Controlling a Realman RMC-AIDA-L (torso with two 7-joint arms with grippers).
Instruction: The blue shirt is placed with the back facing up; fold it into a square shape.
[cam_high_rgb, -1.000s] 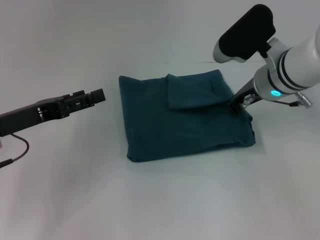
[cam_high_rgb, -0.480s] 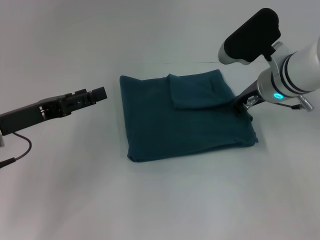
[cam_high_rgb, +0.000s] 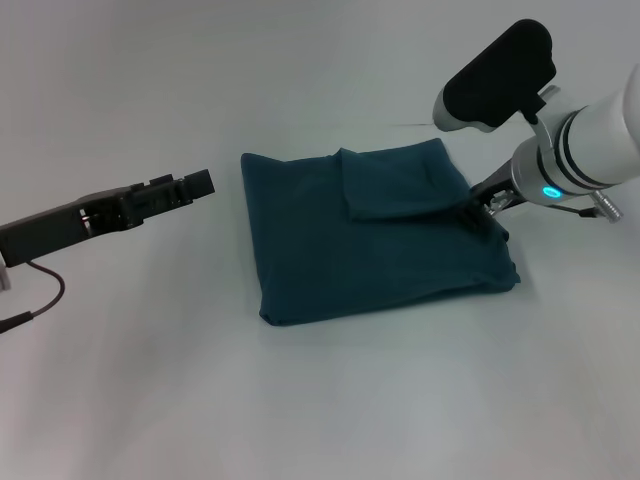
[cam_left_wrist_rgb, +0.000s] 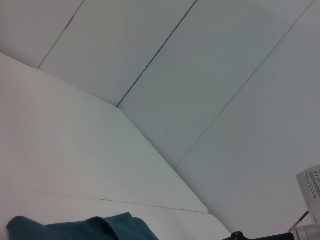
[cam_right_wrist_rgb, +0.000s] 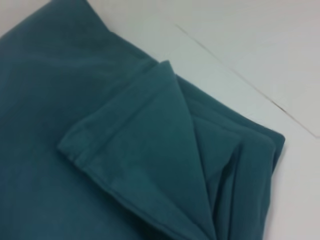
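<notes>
The blue shirt (cam_high_rgb: 375, 235) lies folded into a rough square in the middle of the white table, with a sleeve flap (cam_high_rgb: 395, 185) turned over its far right part. In the right wrist view, the blue shirt (cam_right_wrist_rgb: 75, 125) fills most of the picture with the flap (cam_right_wrist_rgb: 145, 165) lying on top. My right gripper (cam_high_rgb: 483, 211) is down at the shirt's right edge, against the cloth. My left gripper (cam_high_rgb: 200, 183) hovers above the table, a short way left of the shirt's far left corner. A strip of the blue shirt (cam_left_wrist_rgb: 85, 229) shows in the left wrist view.
The white table (cam_high_rgb: 330, 400) stretches all around the shirt. A thin seam (cam_high_rgb: 400, 124) runs across it beyond the shirt. A black cable (cam_high_rgb: 35, 305) hangs under my left arm at the left edge.
My right arm and the shirt have both shifted slightly to the right. The left gripper has edged a little toward the shirt.
</notes>
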